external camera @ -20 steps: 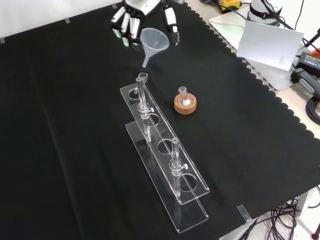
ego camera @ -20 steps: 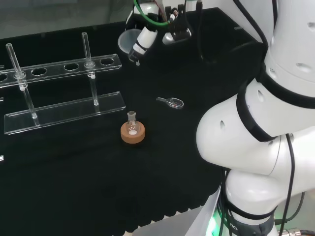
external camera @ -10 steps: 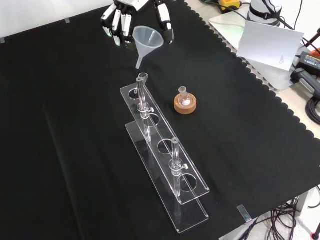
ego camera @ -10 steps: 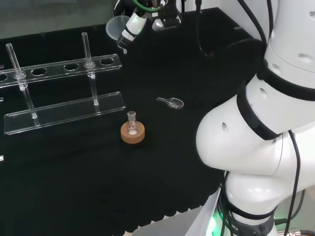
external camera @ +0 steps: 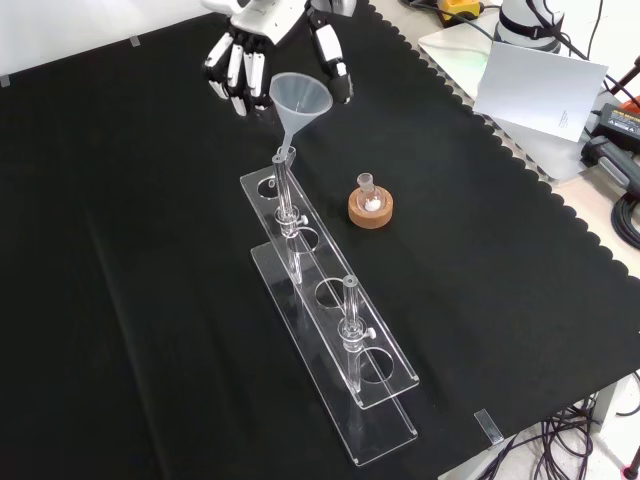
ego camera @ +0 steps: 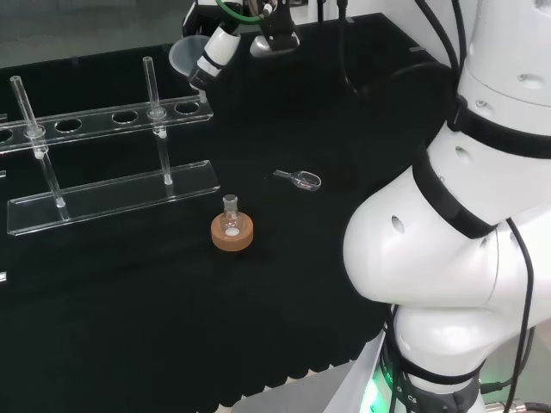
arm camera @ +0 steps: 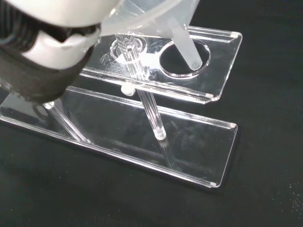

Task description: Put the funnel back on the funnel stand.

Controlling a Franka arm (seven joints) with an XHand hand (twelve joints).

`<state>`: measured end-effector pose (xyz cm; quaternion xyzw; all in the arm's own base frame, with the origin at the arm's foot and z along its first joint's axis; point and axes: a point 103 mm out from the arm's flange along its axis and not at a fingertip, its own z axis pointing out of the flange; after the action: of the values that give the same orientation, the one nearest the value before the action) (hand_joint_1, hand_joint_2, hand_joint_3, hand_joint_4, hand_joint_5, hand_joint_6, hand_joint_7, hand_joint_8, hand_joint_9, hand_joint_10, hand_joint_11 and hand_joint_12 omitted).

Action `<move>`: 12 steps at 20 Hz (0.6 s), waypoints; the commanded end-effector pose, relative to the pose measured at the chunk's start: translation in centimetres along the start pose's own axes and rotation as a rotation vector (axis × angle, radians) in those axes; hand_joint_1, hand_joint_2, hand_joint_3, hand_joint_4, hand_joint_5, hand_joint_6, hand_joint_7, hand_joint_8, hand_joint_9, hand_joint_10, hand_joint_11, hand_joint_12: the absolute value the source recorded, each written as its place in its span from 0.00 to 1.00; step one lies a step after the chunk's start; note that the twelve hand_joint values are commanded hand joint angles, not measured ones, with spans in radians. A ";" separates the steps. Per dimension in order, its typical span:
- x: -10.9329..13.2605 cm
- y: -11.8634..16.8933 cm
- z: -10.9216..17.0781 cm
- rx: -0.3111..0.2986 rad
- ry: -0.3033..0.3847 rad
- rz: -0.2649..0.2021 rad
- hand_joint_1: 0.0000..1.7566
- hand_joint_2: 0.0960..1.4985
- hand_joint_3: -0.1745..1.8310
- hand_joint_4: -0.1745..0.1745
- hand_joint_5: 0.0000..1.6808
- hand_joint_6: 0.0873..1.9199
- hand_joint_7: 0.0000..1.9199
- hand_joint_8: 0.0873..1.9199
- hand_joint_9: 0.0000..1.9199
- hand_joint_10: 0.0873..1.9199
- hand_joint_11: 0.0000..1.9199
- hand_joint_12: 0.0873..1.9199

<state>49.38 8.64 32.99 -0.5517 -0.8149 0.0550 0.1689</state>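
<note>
The hand (external camera: 262,48) grips the funnel (external camera: 298,101) by its cone, fingers curled round one side and the thumb on the other. In the last second it has carried the funnel across the bench (external camera: 120,250) toward the stand (external camera: 330,300): in the front view the spout, which hung well short of the rack, now reaches down to the rack's far end, and in the head view the hand has slid left until the funnel sits just above the stand's right-hand tip.

The wrist view tells the most — the spout's tip hangs over the end hole (arm camera: 185,59) of the top plate, inside its outline but not yet through it, as far as I can judge. The spout leans rather than pointing straight down, and the upright rod (arm camera: 142,94) stands just beside it.

So the carry looks nearly done and the lowering is what remains. The tilt is the risk: a slanted spout may catch the hole's rim or nudge the light rack. Straightening before descending seems wise. The flask on its cork ring (external camera: 370,207) and the small scoop (ego camera: 300,179) lie well apart from the work.
</note>
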 end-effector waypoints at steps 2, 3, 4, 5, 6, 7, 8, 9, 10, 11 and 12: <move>-0.4 1.4 0.3 0.007 -0.022 0.024 0.53 0.30 0.35 0.64 0.46 0.26 0.59 0.19 0.33 0.28 0.00 0.71; -0.5 1.5 0.3 0.007 -0.026 0.026 0.53 0.30 0.35 0.64 0.46 0.26 0.59 0.19 0.33 0.28 0.00 0.71; -0.7 1.7 0.2 0.008 -0.026 0.028 0.53 0.30 0.35 0.64 0.46 0.26 0.59 0.19 0.33 0.28 0.00 0.71; -0.9 1.8 0.1 -0.002 -0.022 0.022 0.53 0.30 0.35 0.64 0.46 0.26 0.59 0.19 0.33 0.28 0.00 0.71; -1.0 1.9 0.1 -0.003 -0.022 0.020 0.53 0.30 0.35 0.64 0.46 0.26 0.59 0.19 0.33 0.28 0.00 0.72; -1.0 2.0 0.1 0.000 -0.021 0.020 0.53 0.30 0.35 0.64 0.46 0.26 0.59 0.19 0.33 0.28 0.00 0.72; -1.0 2.8 0.2 0.009 -0.022 0.015 0.53 0.30 0.35 0.64 0.46 0.26 0.59 0.19 0.33 0.28 0.00 0.72; -0.9 3.2 0.2 0.010 -0.023 0.012 0.53 0.30 0.35 0.64 0.46 0.26 0.59 0.19 0.33 0.28 0.00 0.72; -0.8 3.5 0.2 0.010 -0.023 0.009 0.53 0.30 0.35 0.63 0.46 0.26 0.59 0.19 0.33 0.28 0.00 0.72; -0.8 3.8 0.3 0.010 -0.024 0.006 0.53 0.30 0.35 0.63 0.46 0.26 0.59 0.19 0.33 0.28 0.00 0.72; -0.7 4.2 0.3 0.010 -0.023 0.003 0.53 0.30 0.35 0.63 0.47 0.26 0.59 0.19 0.33 0.28 0.00 0.72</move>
<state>51.56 8.61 32.01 -0.5592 -0.8107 0.0643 0.1611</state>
